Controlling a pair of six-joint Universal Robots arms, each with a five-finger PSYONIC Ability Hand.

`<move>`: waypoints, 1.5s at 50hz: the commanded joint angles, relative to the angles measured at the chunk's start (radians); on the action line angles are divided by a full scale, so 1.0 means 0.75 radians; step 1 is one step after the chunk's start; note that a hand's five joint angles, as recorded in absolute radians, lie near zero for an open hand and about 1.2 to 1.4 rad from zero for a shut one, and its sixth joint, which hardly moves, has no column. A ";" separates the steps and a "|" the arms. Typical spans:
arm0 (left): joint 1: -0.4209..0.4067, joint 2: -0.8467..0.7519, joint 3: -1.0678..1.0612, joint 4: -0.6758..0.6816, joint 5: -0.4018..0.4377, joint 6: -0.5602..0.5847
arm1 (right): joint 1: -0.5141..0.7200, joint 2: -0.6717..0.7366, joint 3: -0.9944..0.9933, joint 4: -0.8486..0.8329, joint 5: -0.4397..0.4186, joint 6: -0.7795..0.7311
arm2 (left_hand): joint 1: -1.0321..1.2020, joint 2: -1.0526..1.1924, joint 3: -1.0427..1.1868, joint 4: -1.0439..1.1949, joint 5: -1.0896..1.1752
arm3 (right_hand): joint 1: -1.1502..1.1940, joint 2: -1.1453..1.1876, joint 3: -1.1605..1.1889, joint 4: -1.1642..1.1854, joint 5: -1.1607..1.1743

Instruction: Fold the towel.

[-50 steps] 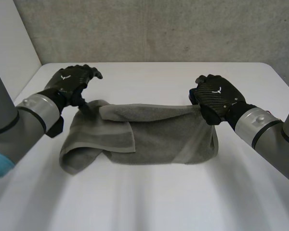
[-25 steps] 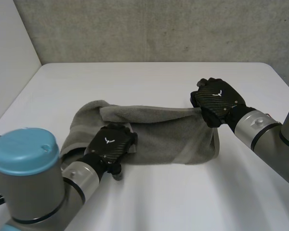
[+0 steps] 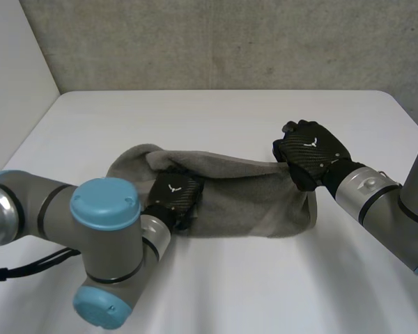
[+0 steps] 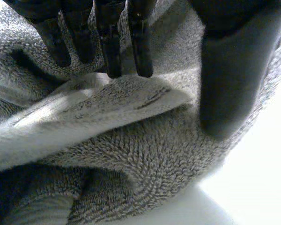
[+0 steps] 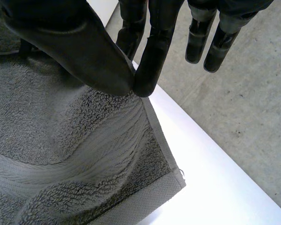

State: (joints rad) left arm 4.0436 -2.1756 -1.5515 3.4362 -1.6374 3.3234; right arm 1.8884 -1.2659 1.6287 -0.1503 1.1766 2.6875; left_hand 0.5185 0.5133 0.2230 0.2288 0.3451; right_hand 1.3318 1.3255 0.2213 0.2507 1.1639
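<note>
A grey towel [image 3: 254, 195] lies bunched across the middle of the white table [image 3: 279, 285]. My left hand [image 3: 175, 196] rests on its near left part. There its straight fingers [image 4: 110, 51] press down beside a raised folded hem [image 4: 131, 98], and the thumb [image 4: 227, 89] stands apart on the other side of that hem. My right hand [image 3: 310, 149] holds the towel's far right corner up. Its thumb [image 5: 84, 51] and one finger [image 5: 154, 51] pinch the towel's edge [image 5: 147, 117], while its other fingers stay straight.
A concrete wall [image 3: 230, 42] runs behind the table's far edge. My left arm [image 3: 104, 229] crosses the near left of the table and covers the towel's left end. The concrete floor [image 5: 253, 117] lies beyond the table edge by the right hand.
My left hand moved away from above the towel's far left corner, swung round to the near side and came down on the towel. My right hand has barely moved.
</note>
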 commanded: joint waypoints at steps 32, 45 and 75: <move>0.102 0.189 -0.144 0.000 -0.058 0.105 | 0.037 0.074 0.011 -0.004 0.000 -0.041 | 0.447 0.454 -0.065 -0.072 0.445 | 0.086 0.094 -0.062 -0.102 0.077; 0.210 0.197 -0.199 0.004 -0.040 0.103 | 0.043 0.082 0.023 -0.002 0.000 -0.067 | 0.591 0.598 -0.065 -0.072 0.590 | 0.086 0.094 -0.062 -0.102 0.077; 0.129 0.172 -0.165 0.078 -0.009 0.105 | 0.057 0.084 0.031 -0.004 0.004 -0.069 | 0.426 0.433 -0.065 -0.072 0.425 | 0.086 0.094 -0.062 -0.102 0.077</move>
State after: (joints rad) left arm 4.1528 -2.0455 -1.6840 3.4765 -1.6444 3.4016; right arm 1.9314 -1.2026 1.6507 -0.1534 1.1797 2.6362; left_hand 0.7376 0.7372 0.2230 0.2288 0.5606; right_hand 1.3315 1.3247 0.2213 0.2507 1.1639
